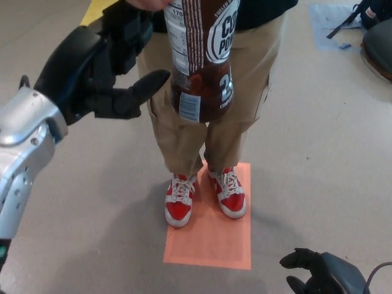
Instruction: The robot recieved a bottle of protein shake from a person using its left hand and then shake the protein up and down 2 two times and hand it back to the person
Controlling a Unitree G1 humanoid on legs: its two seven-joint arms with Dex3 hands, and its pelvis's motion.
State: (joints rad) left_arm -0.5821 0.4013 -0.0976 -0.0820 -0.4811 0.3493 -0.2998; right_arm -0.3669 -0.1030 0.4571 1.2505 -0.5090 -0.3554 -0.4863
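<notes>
One protein shake bottle hangs beside the left robot hand, spread wide, holding nothing.

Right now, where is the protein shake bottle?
In the head view the bottle hangs at top centre, held from above by the person, just right of the open left hand.

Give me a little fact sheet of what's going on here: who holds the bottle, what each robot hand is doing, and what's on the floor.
bottle: brown protein shake bottle, held from above by a person's hand
left hand: left hand raised beside the bottle, fingers apart, not gripping it
right hand: right hand low at the bottom edge, grip unclear
person: tan trousers, red and white shoes
floor: orange mat under the shoes, yellow mat farther back
handover: not yet done
</notes>
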